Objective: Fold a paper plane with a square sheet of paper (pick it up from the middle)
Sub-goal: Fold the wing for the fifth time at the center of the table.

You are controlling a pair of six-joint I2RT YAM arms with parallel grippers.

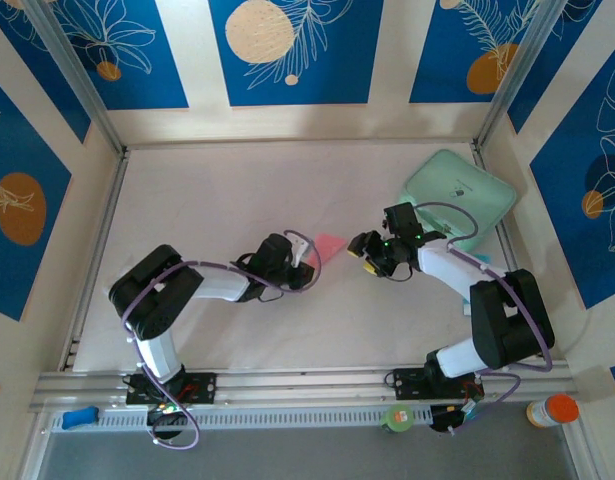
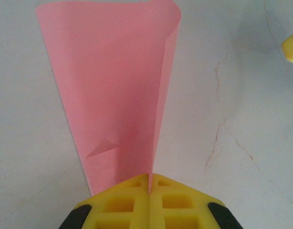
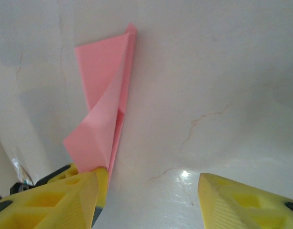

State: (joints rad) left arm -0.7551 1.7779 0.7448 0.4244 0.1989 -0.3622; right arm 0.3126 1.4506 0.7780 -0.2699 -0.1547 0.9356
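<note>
Left gripper [image 2: 149,185] has its yellow fingers [image 2: 122,202] pressed together, pinching the narrow end of the paper plane [image 2: 113,86]. The right gripper [image 3: 150,177] stands spread, with bare table [image 3: 222,86] between its tips and nothing clamped.

From the left wrist, the salmon-pink paper widens away from the pinch. A long crease runs up its right side, where one layer stands on edge, and a small dent marks the sheet near the narrow end. A yellow tip of the other gripper pokes in at the upper right edge.

The right wrist camera looks at the paper from the other side. A folded flap lifts off the layer beneath, and the paper's near corner sits right at one yellow finger; whether they touch, I cannot tell.

From above, the plane is a small pink wedge in the middle of the table, between the two grippers. That view also takes in the mint-green pad [image 1: 459,198] at the far right corner, its near edge overlapped by the right arm.

Counted: one paper plane, one pad, two arms, two grippers; on the near rail, one blue block [image 1: 79,416], one small green roll and one orange-capped bottle [image 1: 553,410]
</note>
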